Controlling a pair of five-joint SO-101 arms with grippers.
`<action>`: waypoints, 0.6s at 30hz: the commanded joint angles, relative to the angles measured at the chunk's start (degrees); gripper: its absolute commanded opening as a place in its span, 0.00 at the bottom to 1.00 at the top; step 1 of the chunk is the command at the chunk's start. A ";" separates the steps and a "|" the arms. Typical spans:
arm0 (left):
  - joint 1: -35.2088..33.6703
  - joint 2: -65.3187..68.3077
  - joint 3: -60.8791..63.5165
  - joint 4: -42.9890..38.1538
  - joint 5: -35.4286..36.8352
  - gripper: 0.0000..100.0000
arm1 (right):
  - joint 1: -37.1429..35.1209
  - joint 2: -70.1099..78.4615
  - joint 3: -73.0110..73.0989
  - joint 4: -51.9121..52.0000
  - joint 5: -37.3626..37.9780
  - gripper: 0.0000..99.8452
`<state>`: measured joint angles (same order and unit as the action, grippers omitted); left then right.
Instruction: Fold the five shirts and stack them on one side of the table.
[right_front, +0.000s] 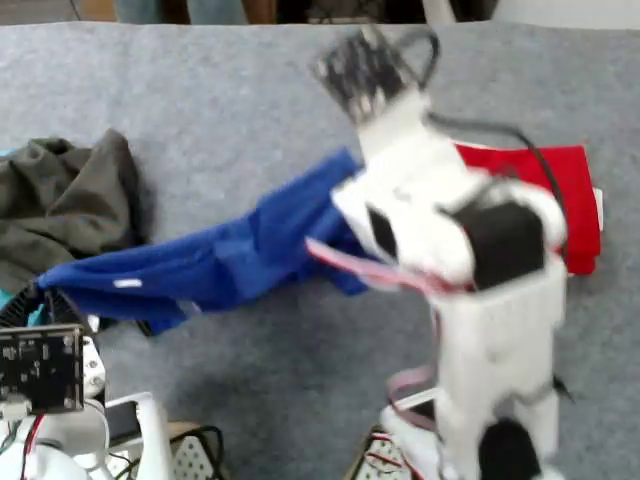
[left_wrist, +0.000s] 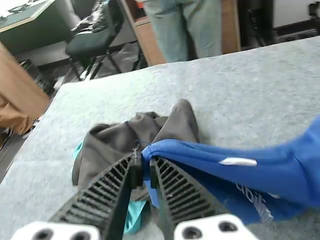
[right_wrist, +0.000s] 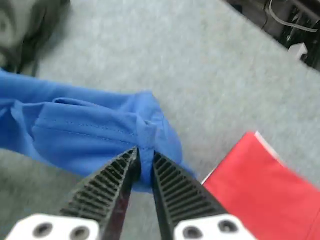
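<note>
The blue shirt stretches as a soft, creased band across the grey felt table — one end pinched in the left gripper, the other in the right gripper. A crumpled dark shirt over teal cloth lies by the left end. A flat, folded red shirt lies by the right — partly behind the right arm.

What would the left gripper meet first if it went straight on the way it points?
Shut on the blue shirt at its edge, the left gripper points over the crumpled dark shirt, well below its tips. It would likely pass over that heap, though what comes first beyond is unclear.
</note>
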<state>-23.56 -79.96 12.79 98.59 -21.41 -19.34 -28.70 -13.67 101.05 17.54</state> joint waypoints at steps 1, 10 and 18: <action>-1.54 5.19 -1.63 2.29 0.79 0.03 | -0.44 -10.95 14.90 0.18 0.44 0.01; -1.54 9.14 16.22 0.79 0.35 0.03 | -0.44 -20.44 52.18 -3.60 6.15 0.01; -1.63 9.41 34.33 -14.15 -5.01 0.03 | 1.23 -13.67 64.04 -14.33 16.97 0.02</action>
<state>-24.79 -70.90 44.62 89.71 -24.13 -18.81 -45.23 49.71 88.57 31.25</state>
